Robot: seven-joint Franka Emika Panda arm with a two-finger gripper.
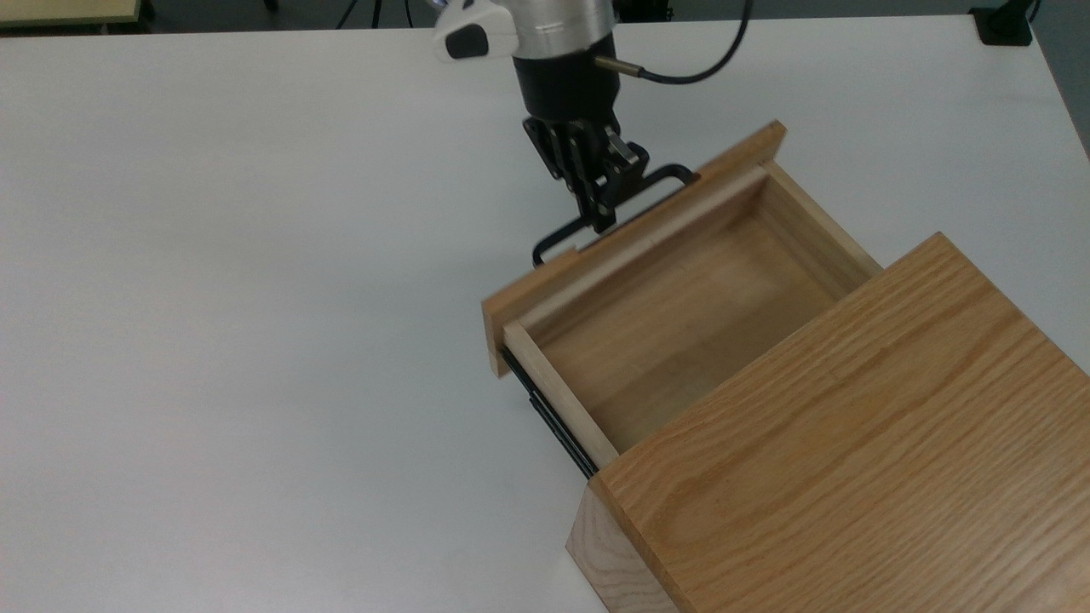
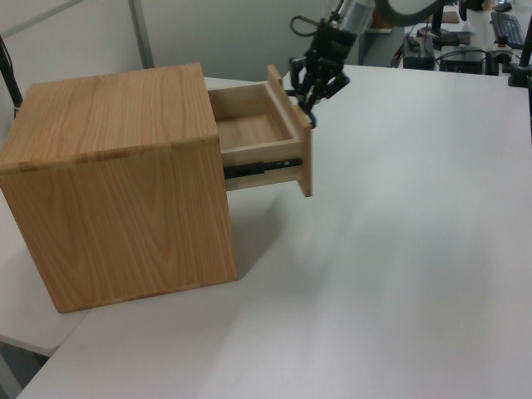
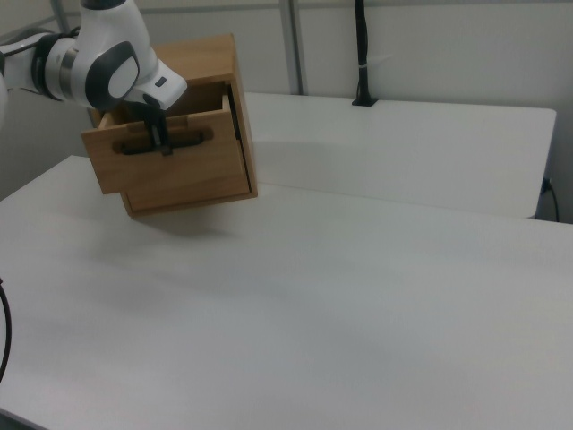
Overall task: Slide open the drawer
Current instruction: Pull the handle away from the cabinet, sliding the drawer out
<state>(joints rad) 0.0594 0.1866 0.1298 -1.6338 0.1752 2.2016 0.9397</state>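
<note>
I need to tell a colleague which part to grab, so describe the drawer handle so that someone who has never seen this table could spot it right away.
On the white table stands an oak-grained cabinet with its drawer slid out. On the drawer's flat wooden front panel sits the handle, with the gripper closed around its middle. It is a thin black U-shaped metal bar, dark against pale wood.

Drawer [image 1: 681, 315] pale bare wood, front panel warmer tan; black bar handle [image 1: 553, 241] at the black gripper [image 1: 600, 223]. Cabinet [image 1: 851, 451] behind: oak grain, streaked amber. Table [image 1: 255, 298] plain white.
</note>
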